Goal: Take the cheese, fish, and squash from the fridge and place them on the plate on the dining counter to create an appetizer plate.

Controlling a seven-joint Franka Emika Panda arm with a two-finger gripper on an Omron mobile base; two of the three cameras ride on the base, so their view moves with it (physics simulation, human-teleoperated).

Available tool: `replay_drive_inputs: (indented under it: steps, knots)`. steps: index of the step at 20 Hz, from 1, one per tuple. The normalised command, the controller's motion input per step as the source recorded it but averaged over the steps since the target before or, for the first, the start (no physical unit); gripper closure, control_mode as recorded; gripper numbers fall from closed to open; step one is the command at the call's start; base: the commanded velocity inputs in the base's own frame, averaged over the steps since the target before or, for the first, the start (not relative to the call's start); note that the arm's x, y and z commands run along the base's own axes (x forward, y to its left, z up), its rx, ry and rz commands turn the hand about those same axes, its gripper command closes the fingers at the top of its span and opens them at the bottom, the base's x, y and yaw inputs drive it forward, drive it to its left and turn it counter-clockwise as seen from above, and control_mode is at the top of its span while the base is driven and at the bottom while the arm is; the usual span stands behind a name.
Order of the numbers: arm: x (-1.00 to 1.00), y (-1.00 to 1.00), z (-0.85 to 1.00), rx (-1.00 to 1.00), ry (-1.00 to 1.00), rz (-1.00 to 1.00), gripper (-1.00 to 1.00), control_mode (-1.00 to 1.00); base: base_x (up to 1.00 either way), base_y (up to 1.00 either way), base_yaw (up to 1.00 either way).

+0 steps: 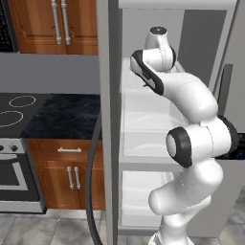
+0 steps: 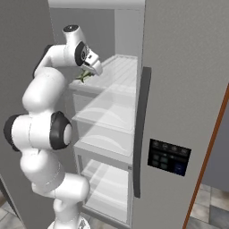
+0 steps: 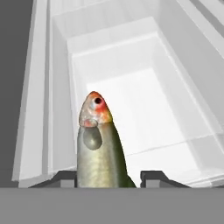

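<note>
The fish (image 3: 98, 148), a slim olive-green body with an orange-red head, lies lengthwise between my gripper's (image 3: 107, 177) two dark fingertips (image 3: 151, 176) in the hand view. The left tip is against its side; a small gap remains at the right tip. In the right base view the fish (image 2: 83, 77) shows as a green patch under my gripper (image 2: 91, 70), at the front left of the fridge's upper shelf (image 2: 118, 74). The fridge (image 1: 143, 124) stands open with a white interior and clear shelves. Cheese, squash, plate and dining counter are out of view.
The open fridge door (image 2: 183, 89) with its long dark handle (image 2: 141, 129) stands to my right. The other door's edge (image 1: 107, 119) is at my left. Beyond it are a black counter (image 1: 67, 115), a stove (image 1: 14, 112) and wood cabinets (image 1: 67, 172).
</note>
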Motion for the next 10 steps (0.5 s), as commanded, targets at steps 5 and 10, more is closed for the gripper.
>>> replay_drive_inputs:
  steps: [5,10]
  knots:
    - [-1.00,-0.46,0.06,0.00,-0.18,-0.01,1.00,-1.00,0.00,0.00,0.00]
    - [-1.00,-0.63,0.00,0.02,-0.02,0.00,1.00,-1.00,0.00,0.00,0.00]
